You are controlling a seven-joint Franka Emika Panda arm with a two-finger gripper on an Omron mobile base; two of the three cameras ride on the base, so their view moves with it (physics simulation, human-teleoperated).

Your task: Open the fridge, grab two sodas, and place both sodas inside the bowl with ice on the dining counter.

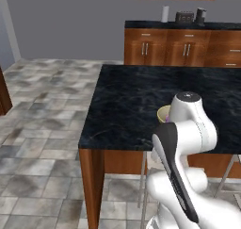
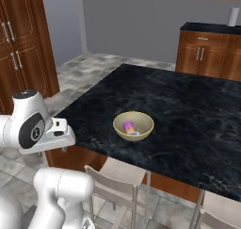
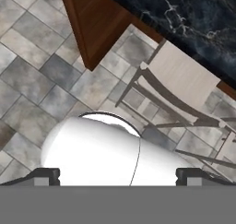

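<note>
On the dining counter (image 2: 188, 110), near its front edge, sits the tan-yellow bowl (image 2: 133, 125) with a purple-pink soda can (image 2: 129, 126) lying inside, a bit of pale blue beside it. Well away from the bowl, off the slab's edge, the gripper (image 3: 118, 174) faces down at the tiled floor (image 3: 37, 75); its jaws stand spread wide with nothing between them. Ahead of the jaws a pale-seated stool (image 3: 182, 82) tucks under the counter, whose brown wood base (image 3: 94, 27) lies farther ahead
</note>
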